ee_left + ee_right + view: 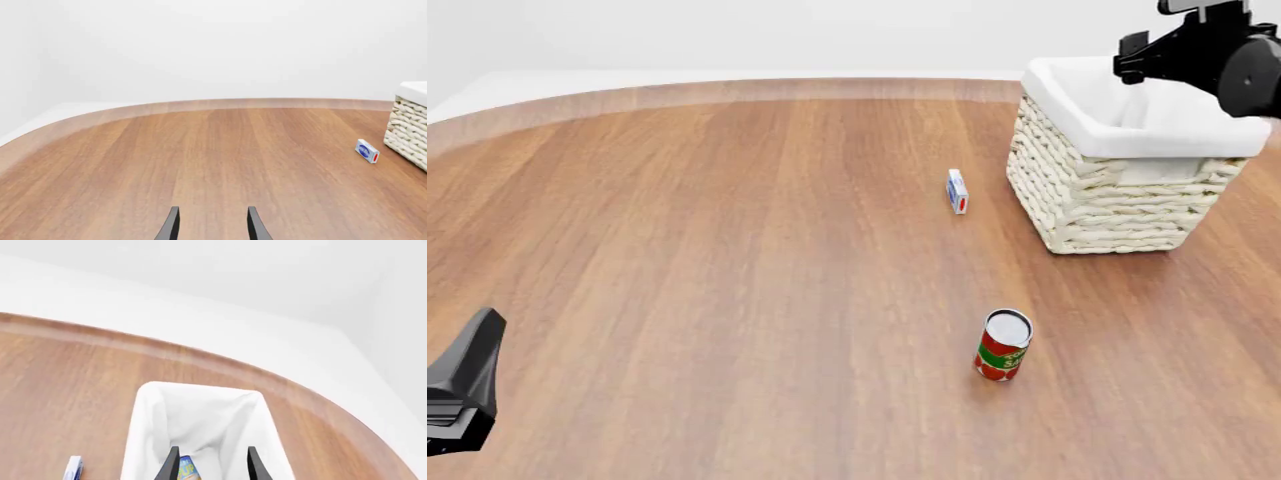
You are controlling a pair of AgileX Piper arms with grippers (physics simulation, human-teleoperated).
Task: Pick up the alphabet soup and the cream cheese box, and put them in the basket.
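The alphabet soup (187, 468) shows in the right wrist view as a blue and orange can low between my right gripper's open fingers, inside the basket (143, 410). My right gripper (212, 454) hangs above the basket (1108, 200), and its fingers stand apart from the can. The soup is hidden in the front view. The cream cheese box (958, 190) lies on the table just left of the basket. It also shows in the left wrist view (367, 151) and the right wrist view (73, 467). My left gripper (210, 215) is open and empty, low at the near left (467, 385).
A red and green can (1004, 345) stands upright on the table in front of the basket. The wooden table (721, 260) curves to a rounded far edge. The right arm (1208, 50) reaches over the basket's far right corner.
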